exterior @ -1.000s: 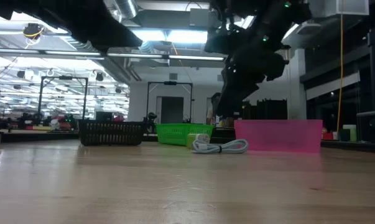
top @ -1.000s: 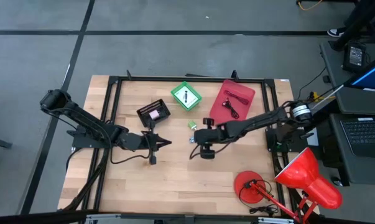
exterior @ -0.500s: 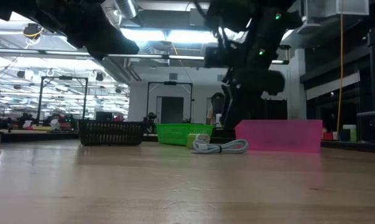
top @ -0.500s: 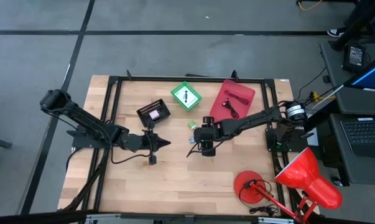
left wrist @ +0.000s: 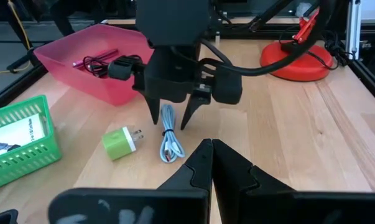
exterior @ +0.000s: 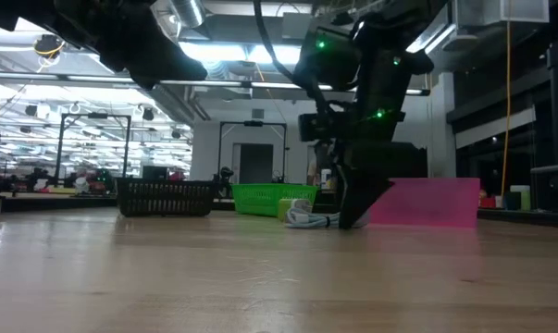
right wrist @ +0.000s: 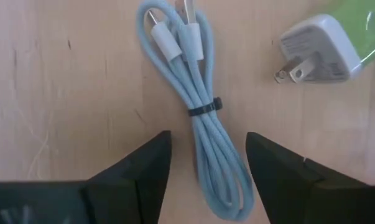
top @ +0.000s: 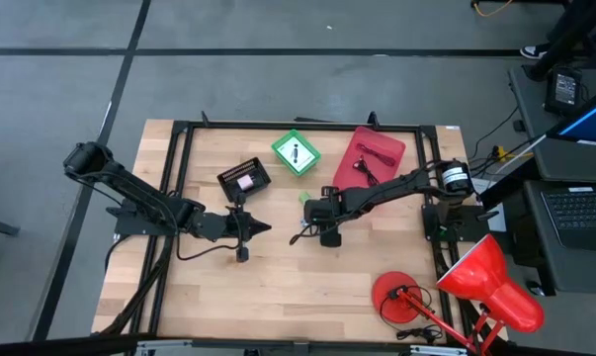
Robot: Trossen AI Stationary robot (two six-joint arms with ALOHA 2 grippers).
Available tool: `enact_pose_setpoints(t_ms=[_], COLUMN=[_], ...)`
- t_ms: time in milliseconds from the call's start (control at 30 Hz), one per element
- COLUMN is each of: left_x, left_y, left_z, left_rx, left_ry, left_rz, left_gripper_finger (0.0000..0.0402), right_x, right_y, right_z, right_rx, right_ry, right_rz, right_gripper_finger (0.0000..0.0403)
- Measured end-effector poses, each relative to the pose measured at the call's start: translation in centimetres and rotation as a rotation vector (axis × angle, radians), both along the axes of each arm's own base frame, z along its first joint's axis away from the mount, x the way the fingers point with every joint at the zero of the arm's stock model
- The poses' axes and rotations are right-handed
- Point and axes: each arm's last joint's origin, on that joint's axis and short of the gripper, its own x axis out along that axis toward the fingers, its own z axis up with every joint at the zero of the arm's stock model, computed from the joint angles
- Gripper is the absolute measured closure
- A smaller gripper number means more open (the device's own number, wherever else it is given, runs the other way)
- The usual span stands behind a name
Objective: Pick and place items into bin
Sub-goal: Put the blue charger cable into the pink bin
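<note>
Your right end effector (left wrist: pixel 171 118) low over pale blue cable (right wrist: pixel 203 118) on desk (top: pixel 278 287), fingers spread wide either side, gripping nothing. Green plug (left wrist: pixel 120 142) just beside cable. Your left end effector (top: pixel 261 227) hovers mid-desk, fingers closed, empty.

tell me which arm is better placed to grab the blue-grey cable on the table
Right. The right gripper hangs open directly over the coiled blue-grey cable, a finger on each side. The left gripper is shut and farther off across the table.
</note>
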Motion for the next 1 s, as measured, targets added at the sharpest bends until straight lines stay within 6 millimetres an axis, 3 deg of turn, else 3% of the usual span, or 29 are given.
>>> enact_pose_setpoints(t_ms=[167, 500, 833, 1000], left_x=[0.0, 0.0, 0.0, 0.0], left_y=[0.0, 0.0, 0.0, 0.0], left_z=[0.0, 0.0, 0.0, 0.0], left_rx=[0.000, 0.001, 0.001, 0.002], left_ry=[0.001, 0.002, 0.002, 0.002], left_rz=[0.000, 0.000, 0.000, 0.000], left_gripper_finger=[0.0398, 0.0398, 0.0398, 0.0398], right_x=[0.0, -0.1, -0.3, -0.4], right_y=[0.0, 0.2, 0.2, 0.7], right_z=[-0.2, -0.3, -0.4, 0.8], right_rx=[0.024, 0.091, 0.097, 0.119], right_ry=[0.007, 0.023, 0.040, 0.035], right_rz=[0.006, 0.045, 0.022, 0.016], right_gripper_finger=[0.0231, 0.0390, 0.0399, 0.0401])
